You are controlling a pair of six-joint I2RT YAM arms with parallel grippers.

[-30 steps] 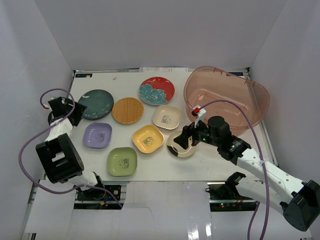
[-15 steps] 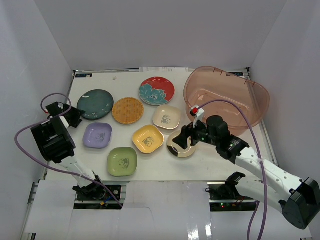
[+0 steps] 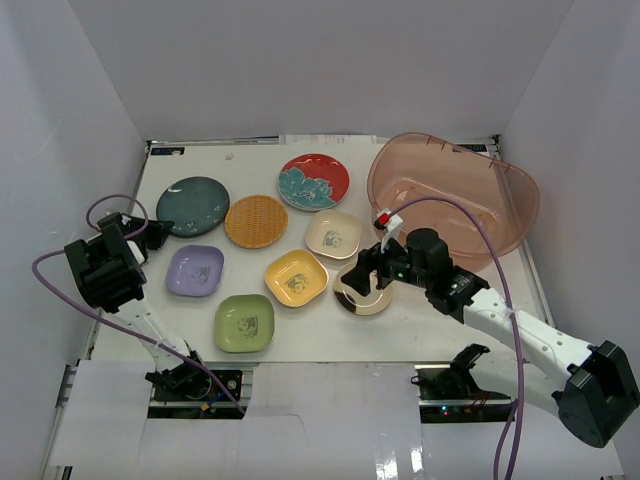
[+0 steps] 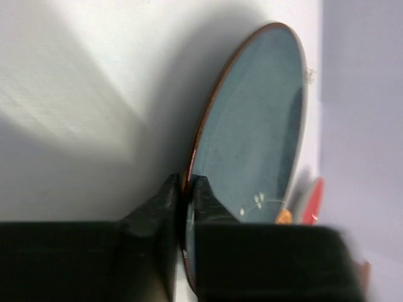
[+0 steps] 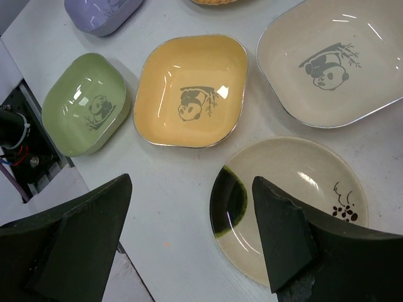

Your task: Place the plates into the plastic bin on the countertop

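- No words, numbers or brand names could be read anywhere.
- The yellow plate (image 5: 189, 66) had only a little panda drawing on it, with no letters.
- The green plate (image 5: 75, 94) and the cream plate (image 5: 340, 38) each had a panda drawing too, with no letters.

White countertop, eight plates, one bin

The white countertop (image 3: 250, 165) carries a translucent pinkish bin (image 3: 505, 215) at its far right. Farther back lie the teal plate (image 3: 192, 207), orange woven plate (image 3: 255, 221) and red flowered plate (image 3: 314, 181). Nearer lie the lavender plate (image 3: 195, 270), yellow plate (image 3: 296, 277), cream plate (image 3: 333, 235), green plate (image 3: 244, 322) and glossy round cream plate (image 3: 365, 302)
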